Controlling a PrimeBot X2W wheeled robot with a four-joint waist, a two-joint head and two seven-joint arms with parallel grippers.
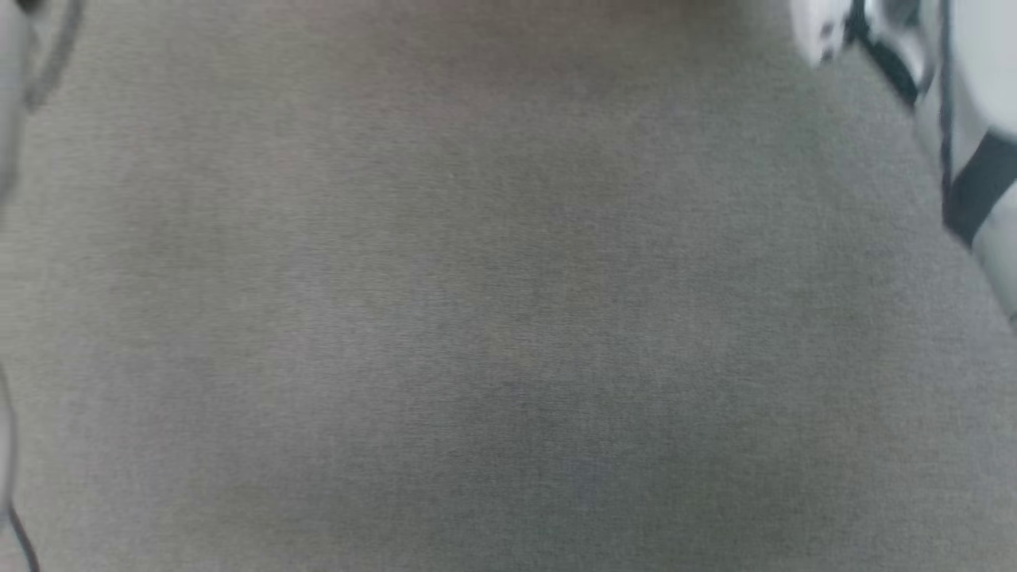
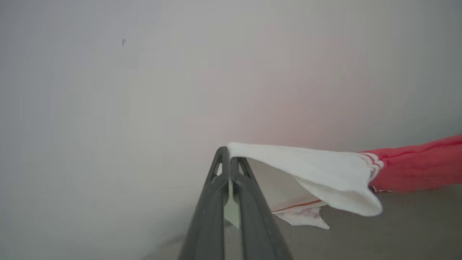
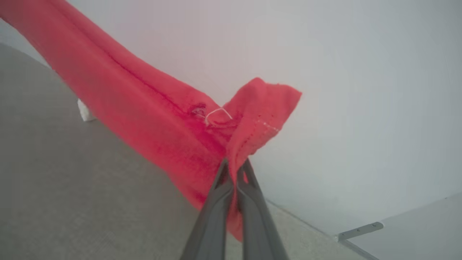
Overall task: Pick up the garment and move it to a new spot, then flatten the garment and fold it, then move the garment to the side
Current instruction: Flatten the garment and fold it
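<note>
The garment is a red jersey with a white inside, held off the grey surface between both arms. In the left wrist view my left gripper (image 2: 229,164) is shut on a white, turned-out edge of the garment (image 2: 325,173), whose red body stretches away to the right. In the right wrist view my right gripper (image 3: 234,168) is shut on a red corner of the garment (image 3: 144,104), and the cloth runs taut up to the upper left. White stitching shows near the pinched fold.
The head view looks down on a blurred grey fabric surface (image 1: 493,318), with part of a white robot body with dark straps (image 1: 977,119) at the upper right. A pale wall (image 3: 361,72) stands behind, and a white ledge with a metal bracket (image 3: 359,231) sits low on the right.
</note>
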